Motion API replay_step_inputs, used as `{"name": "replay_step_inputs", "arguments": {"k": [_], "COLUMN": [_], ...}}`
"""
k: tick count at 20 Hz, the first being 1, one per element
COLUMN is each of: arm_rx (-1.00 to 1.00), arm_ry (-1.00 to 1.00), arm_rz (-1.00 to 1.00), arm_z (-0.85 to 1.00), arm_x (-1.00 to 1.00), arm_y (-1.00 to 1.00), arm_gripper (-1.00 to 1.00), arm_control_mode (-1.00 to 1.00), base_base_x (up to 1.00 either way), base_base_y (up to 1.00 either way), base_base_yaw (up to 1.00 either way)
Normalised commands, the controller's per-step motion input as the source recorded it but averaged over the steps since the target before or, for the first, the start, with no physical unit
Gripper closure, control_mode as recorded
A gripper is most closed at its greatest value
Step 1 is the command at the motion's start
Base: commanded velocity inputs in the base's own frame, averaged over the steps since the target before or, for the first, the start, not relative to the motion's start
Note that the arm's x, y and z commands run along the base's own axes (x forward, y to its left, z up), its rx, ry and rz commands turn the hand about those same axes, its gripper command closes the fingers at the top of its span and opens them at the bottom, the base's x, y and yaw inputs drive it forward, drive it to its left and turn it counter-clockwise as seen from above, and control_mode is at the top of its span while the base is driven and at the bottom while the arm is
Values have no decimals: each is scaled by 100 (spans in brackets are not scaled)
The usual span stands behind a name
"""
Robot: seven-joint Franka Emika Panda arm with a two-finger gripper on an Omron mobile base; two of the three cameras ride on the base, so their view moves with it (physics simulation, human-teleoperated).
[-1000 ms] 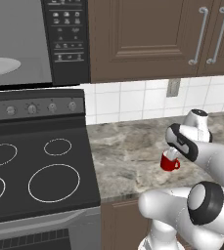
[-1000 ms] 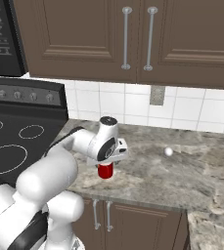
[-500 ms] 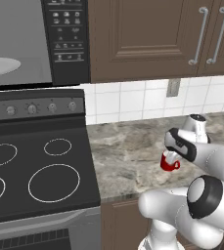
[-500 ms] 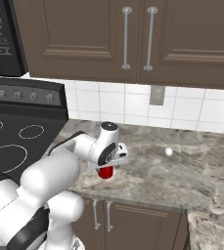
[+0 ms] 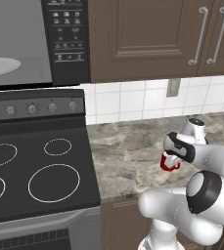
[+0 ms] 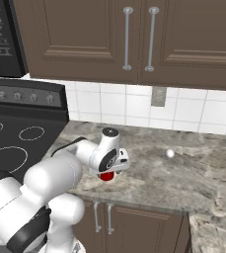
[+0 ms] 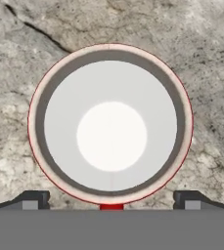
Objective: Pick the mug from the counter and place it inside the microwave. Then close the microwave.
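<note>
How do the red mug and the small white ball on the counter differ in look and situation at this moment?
The mug is red outside with a white interior, cylindrical and open-topped; the ball is plain white and round. The mug sits near the counter's front edge directly under the gripper, whose fingertips flank its rim; the ball lies apart, further back toward the tiled wall, with nothing near it. Both rest on the same marbled counter.
</note>
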Motion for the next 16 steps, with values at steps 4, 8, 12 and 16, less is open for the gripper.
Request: {"name": "replay_step_inputs", "arguments": {"k": [4,8,12,16], "arm_rx": [0,0,0,0], "arm_ry": [0,0,0,0], "arm_rz": [0,0,0,0], "arm_z": [-14,-2,0,0], "arm_x": [0,0,0,0], "arm_y": [0,0,0,0], "arm_gripper": [-100,-100,100,100], "arm_control_mode": [-100,-100,-100,-100], "base_base_x": [0,0,0,0], "base_base_y": [0,0,0,0], "base_base_yaw": [0,0,0,0]}}
